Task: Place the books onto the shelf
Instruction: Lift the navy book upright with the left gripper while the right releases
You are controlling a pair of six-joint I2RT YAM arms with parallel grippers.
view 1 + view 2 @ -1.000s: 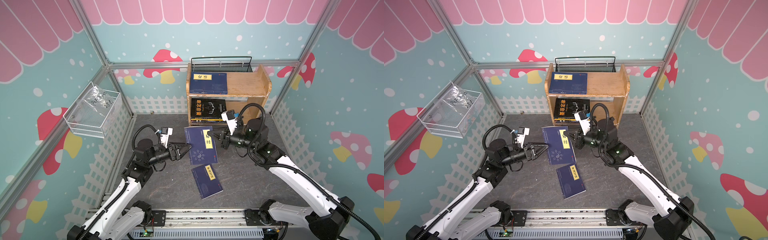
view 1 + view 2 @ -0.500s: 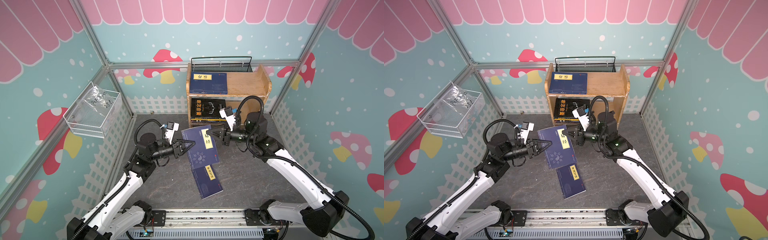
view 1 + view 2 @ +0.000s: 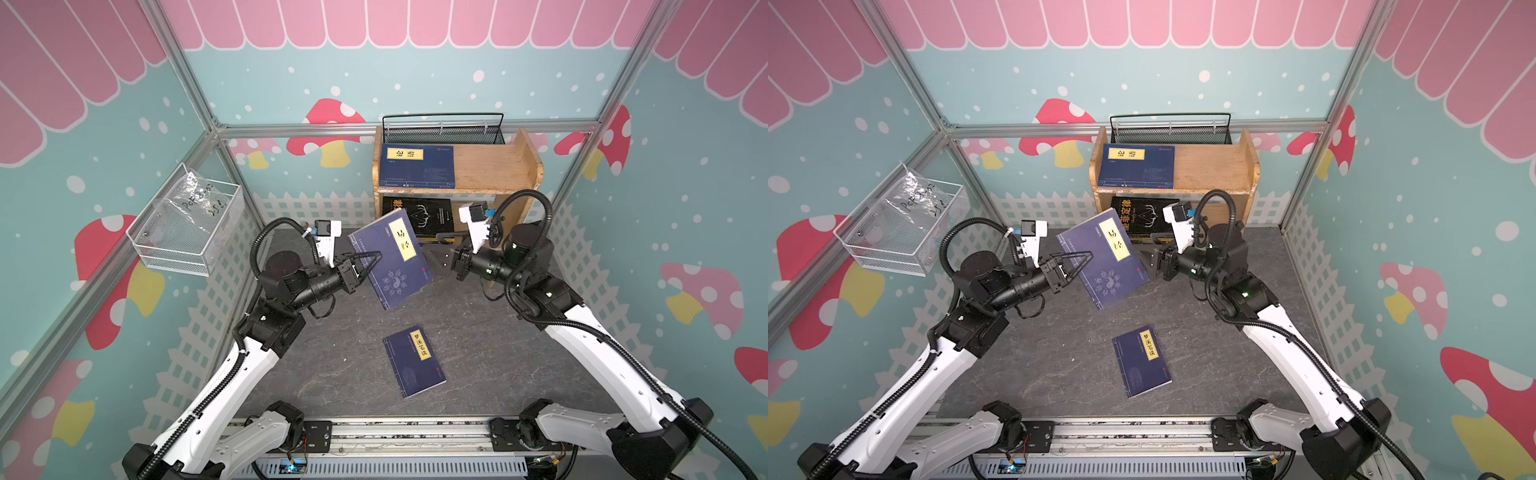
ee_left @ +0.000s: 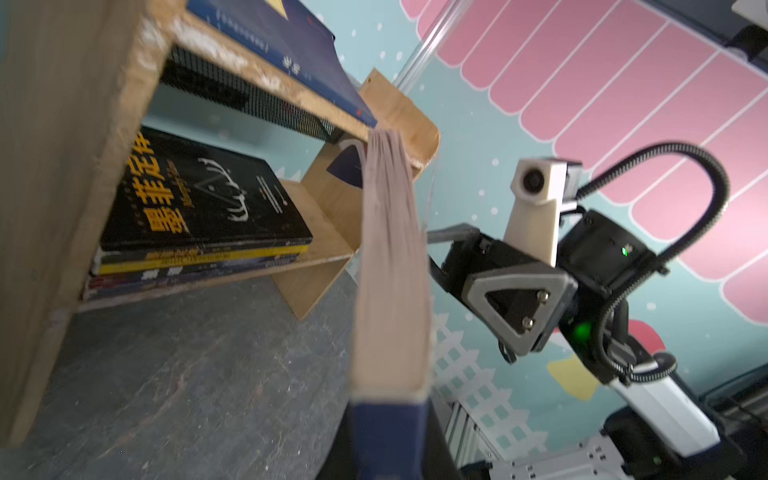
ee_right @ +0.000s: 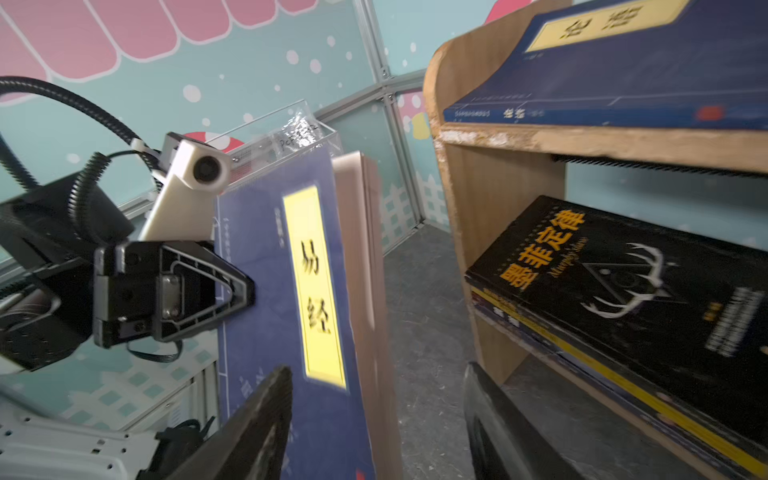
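Observation:
A navy book point(image 3: 390, 259) point(image 3: 1104, 259) with a yellow label hangs tilted above the floor, in front of the shelf point(image 3: 490, 166) point(image 3: 1208, 166). My left gripper point(image 3: 372, 257) point(image 3: 1084, 257) is shut on its left edge. The right wrist view shows its cover point(image 5: 316, 291); the left wrist view shows its page edges point(image 4: 390, 270). My right gripper point(image 3: 442, 251) point(image 5: 374, 415) stands open just right of the book, holding nothing. Another navy book point(image 3: 417, 166) lies on the top tier. A black book point(image 3: 432, 214) tops a stack on the lower tier. A third navy book point(image 3: 413, 361) point(image 3: 1142, 361) lies on the floor.
A black mesh basket point(image 3: 442, 129) stands behind the shelf. A white wire basket point(image 3: 187, 228) hangs on the left wall. The arms' base rail point(image 3: 395, 432) runs along the front edge. Walls close in the dark floor on three sides.
My left gripper closed on the navy book's left edge and lifted it toward the shelf. My right gripper opened, let the book go and drew back to the right.

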